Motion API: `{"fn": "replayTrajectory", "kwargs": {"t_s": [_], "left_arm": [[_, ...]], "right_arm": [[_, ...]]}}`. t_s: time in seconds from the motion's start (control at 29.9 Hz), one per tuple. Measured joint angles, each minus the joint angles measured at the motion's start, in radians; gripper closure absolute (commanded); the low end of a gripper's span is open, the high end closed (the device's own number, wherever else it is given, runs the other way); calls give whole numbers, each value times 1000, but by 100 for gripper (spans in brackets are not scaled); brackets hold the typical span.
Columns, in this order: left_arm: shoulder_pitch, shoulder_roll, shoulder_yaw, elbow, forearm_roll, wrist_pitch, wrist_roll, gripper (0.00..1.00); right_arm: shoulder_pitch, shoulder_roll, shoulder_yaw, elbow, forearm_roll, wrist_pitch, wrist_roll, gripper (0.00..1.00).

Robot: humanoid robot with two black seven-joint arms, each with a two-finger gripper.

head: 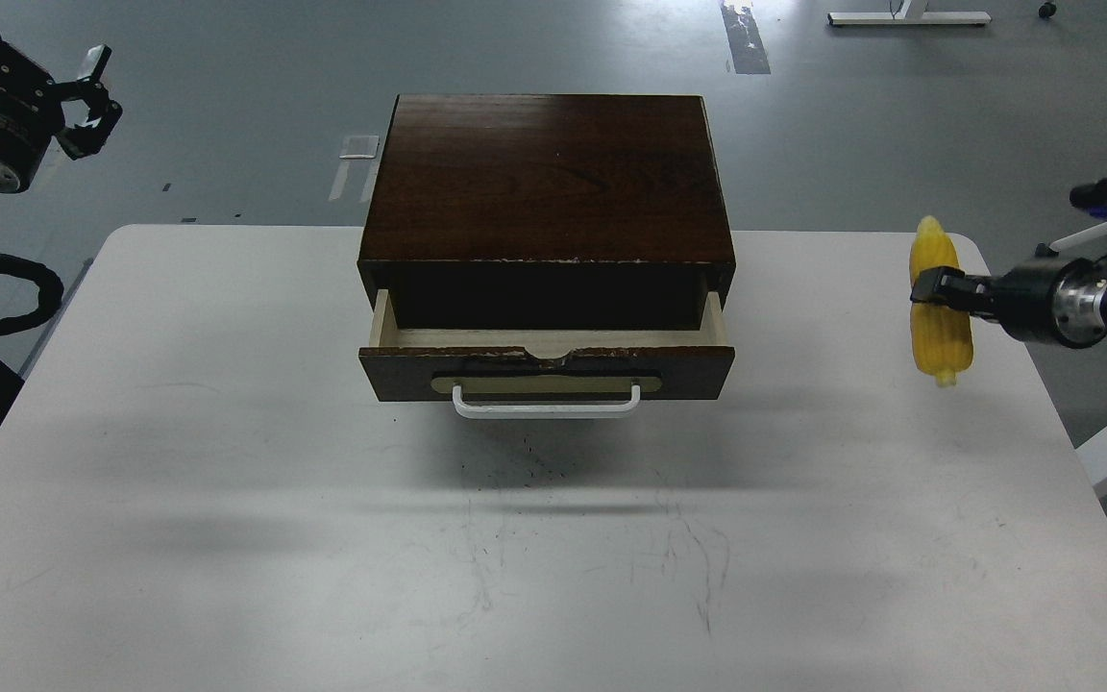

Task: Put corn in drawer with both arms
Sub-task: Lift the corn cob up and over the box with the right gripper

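The yellow corn (pixel 940 312) hangs upright above the table's right side, stub end down. My right gripper (pixel 933 288) is shut on the corn's middle and holds it clear of the table. The drawer (pixel 547 371) is pulled partly out of the dark wooden box (pixel 550 178), showing a strip of its pale inside (pixel 544 338) and its white bar handle (pixel 547 404). My left gripper (pixel 54 67) is raised at the far left, off the table, with its prongs spread open and empty.
The white table (pixel 227 481) carries the box at its back middle. The corn is to the right of the drawer, about a drawer's half-width away. White chair legs (pixel 1101 231) stand on the floor at the right.
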Motion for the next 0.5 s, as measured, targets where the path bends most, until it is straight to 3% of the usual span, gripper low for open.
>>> {"fn": "replayTrajectory", "kwargs": {"t_s": [0.23, 0.33, 0.5], "left_arm": [[12, 2, 4, -7, 2, 0, 18, 2], [14, 2, 4, -11, 2, 0, 51, 2], [13, 1, 3, -12, 2, 0, 66, 2]], "right_arm": [[297, 17, -2, 106, -54, 6, 6, 92], [368, 96, -5, 128, -124, 9, 28, 92], [425, 217, -8, 199, -350, 10, 74, 92]]}}
